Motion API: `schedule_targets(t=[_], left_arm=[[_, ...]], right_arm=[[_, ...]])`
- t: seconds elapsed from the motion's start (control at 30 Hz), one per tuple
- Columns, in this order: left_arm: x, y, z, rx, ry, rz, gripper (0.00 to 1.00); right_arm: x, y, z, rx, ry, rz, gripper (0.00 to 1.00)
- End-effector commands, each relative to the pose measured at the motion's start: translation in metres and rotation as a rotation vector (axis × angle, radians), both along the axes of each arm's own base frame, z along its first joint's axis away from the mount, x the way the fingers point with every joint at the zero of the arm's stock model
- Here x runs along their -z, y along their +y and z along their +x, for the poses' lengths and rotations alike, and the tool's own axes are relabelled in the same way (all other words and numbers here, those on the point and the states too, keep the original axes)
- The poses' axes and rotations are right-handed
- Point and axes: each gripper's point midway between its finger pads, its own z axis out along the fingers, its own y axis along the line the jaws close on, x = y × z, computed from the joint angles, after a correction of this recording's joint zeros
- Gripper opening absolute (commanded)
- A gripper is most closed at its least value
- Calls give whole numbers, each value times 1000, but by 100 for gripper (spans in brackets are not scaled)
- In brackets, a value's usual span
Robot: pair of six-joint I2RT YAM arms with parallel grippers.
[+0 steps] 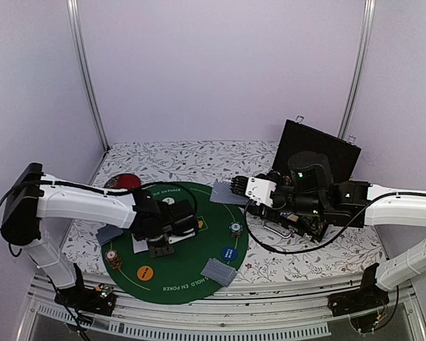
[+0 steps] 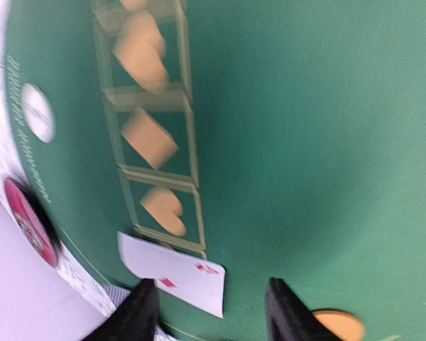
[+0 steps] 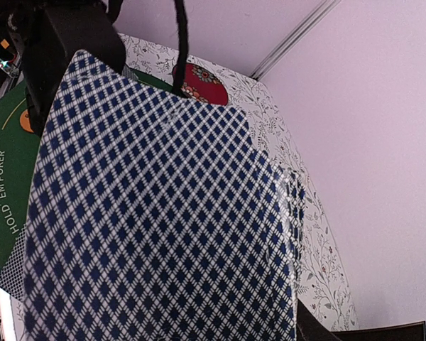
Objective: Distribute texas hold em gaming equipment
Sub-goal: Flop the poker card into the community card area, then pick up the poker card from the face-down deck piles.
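My left gripper (image 2: 213,312) hangs open low over the green poker mat (image 1: 199,284). A face-up playing card with red diamonds (image 2: 174,273) lies flat on the mat by its left finger, and nothing sits between the jaws. My right gripper (image 1: 236,189) holds up a deck of blue-patterned cards (image 3: 156,227) at the mat's far right edge. The deck fills the right wrist view and hides the fingertips. Chip stacks (image 1: 113,257) (image 1: 236,229), a blue button (image 1: 229,253), an orange button (image 1: 146,272) and face-down cards (image 1: 219,271) lie on the mat.
A dark red disc (image 1: 128,181) sits off the mat at the far left. More face-down cards (image 1: 108,234) lie at the mat's left edge. An open black case (image 1: 316,153) stands behind the right arm. A flowered cloth (image 1: 192,156) covers the table.
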Motion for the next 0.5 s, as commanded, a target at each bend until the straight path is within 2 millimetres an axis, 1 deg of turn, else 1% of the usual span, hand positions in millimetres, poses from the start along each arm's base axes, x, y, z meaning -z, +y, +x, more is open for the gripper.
schedule_targets(t=[0.0,0.03,0.07,0.1,0.13,0.2,0.3,0.4,0.43,0.47], left_arm=[[-60,-43,7,-29,-60,-233,62],[-74,-49,10,-34,-78,-294,66],[-89,-54,13,-55,-97,-362,74],[-103,-58,16,-79,-104,-437,79],[-117,-61,21,-111,-103,-515,83],[-151,-64,33,-181,-118,-687,90],[-197,-56,52,-298,-155,-897,94],[-236,-45,64,-395,-192,-1073,95],[-249,-43,67,-434,-194,-1150,95],[-261,-45,68,-453,-149,-1250,96]], right_arm=[[-11,-3,-1,3,-12,25,46],[-10,-3,0,2,-12,23,46],[-10,-2,0,2,-11,24,46],[-10,-2,0,2,-10,24,46],[-10,-2,-1,-1,-9,23,46],[-10,-2,-1,-1,-10,23,46],[-10,-1,-1,-4,-10,23,46],[-10,-1,-2,-6,-10,26,46],[-10,-1,-1,-7,-9,25,46],[-10,-1,-2,-9,-9,24,46]])
